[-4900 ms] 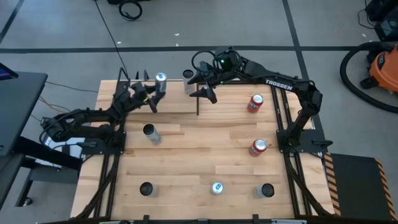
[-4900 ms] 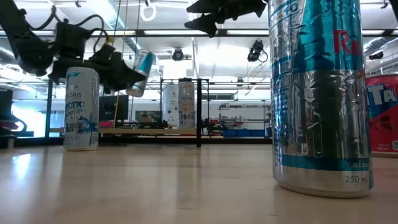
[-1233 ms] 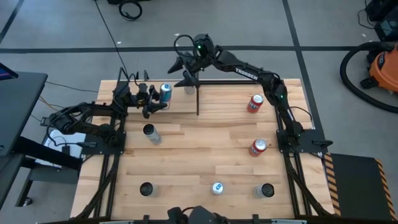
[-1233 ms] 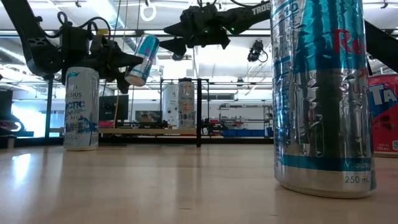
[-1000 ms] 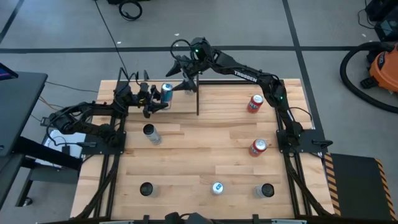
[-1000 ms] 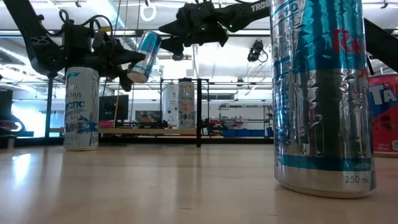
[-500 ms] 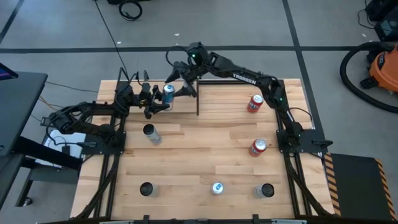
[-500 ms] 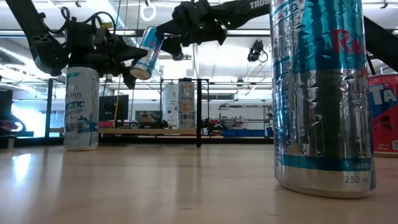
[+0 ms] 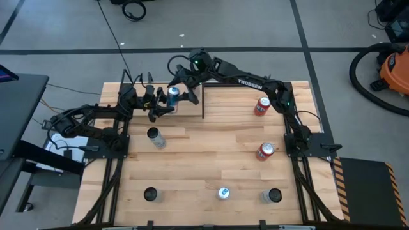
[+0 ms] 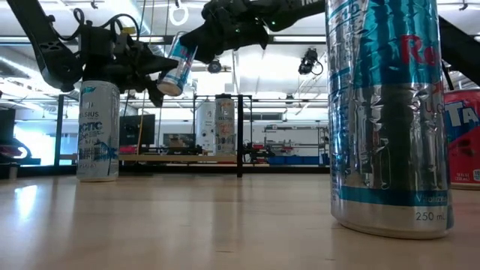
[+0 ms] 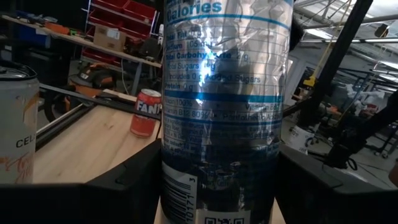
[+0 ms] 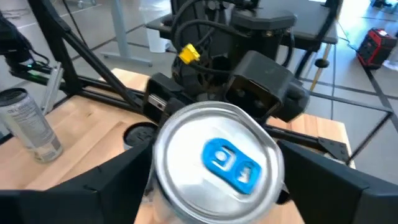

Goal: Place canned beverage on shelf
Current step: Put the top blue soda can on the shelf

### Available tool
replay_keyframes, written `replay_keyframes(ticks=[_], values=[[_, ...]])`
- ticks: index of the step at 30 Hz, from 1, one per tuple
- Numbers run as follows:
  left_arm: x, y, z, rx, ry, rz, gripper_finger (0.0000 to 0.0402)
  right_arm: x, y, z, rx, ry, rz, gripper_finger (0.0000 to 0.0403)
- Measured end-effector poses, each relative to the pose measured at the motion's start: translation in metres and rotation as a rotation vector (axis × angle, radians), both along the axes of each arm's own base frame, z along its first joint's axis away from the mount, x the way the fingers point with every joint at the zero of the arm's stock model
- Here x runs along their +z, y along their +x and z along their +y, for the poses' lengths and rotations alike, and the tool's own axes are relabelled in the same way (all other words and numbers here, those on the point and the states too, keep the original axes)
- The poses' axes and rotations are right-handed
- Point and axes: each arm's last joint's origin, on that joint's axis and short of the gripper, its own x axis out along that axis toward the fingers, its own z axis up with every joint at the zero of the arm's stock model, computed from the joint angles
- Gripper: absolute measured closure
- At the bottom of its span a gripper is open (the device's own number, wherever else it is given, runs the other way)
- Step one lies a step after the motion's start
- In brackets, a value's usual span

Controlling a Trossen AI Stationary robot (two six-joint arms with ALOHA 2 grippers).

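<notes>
My left gripper [image 9: 163,104] is shut on a slim silver-and-blue can [image 9: 172,96] [image 10: 178,63], held in the air over the left part of the shelf [image 9: 186,110], a pale wood panel edged by black rods at the table's far side. The can tilts, with its top toward the right arm. My right gripper [image 9: 181,91] is open. Its fingers stand on either side of the can's top end [image 12: 217,155], which shows a blue tab. One more can stands on the shelf. My left gripper pinches the can's side wall [image 11: 186,186] between its two fingers, on the lower half near the bottom end. The fingers come roughly level from the table's left and lie across the can. The can is lifted clear and tilted. My right gripper's fingers [image 12: 118,186] flank the can's top rim; I cannot tell whether they touch it.
A silver can [image 9: 155,137] stands on the table's left. Two red cans [image 9: 262,105] [image 9: 265,151] stand on the right. Three cans [image 9: 223,192] stand near the front edge, one looming large in the low view [image 10: 386,112]. A black shelf post [image 9: 203,102] rises beside the grippers.
My right gripper has moved toward the table's left, from over the shelf's far rod to the can's top end, staying open. My left gripper has kept hold of the can, which has shifted slightly toward the right arm and stays tilted.
</notes>
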Motion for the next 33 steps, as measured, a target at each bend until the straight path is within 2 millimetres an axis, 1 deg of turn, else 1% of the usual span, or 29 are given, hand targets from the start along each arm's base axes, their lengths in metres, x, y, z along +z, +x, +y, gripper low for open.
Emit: replay_keyframes(ticks=[6,8,19,22,28,33], values=[[-0.0013,-0.0003,0.0007,0.005,-0.016,0.011,0.0147,-0.0003,-0.0001,0.0000,-0.005,0.013,0.008,0.0137],[-0.0011,-0.0003,0.0008,0.011,-0.019,0.009,0.0147,-0.0004,-0.0003,-0.0003,-0.008,0.022,0.012,0.0150],[-0.0006,-0.0003,0.0010,0.021,-0.008,0.003,0.0145,-0.0001,-0.0002,-0.0006,-0.010,0.019,0.008,0.0148],[-0.0003,-0.0003,0.0011,0.026,-0.006,0.001,0.0134,0.0001,-0.0001,-0.0008,-0.014,0.018,0.007,0.0149],[0.0002,-0.0004,0.0018,0.048,-0.004,-0.004,0.0093,-0.0005,0.0006,-0.0019,-0.077,-0.004,0.019,0.0150],[0.0005,-0.0045,0.0060,0.064,-0.026,-0.005,0.0086,0.0002,-0.0002,-0.0059,-0.115,-0.005,0.019,0.0150]])
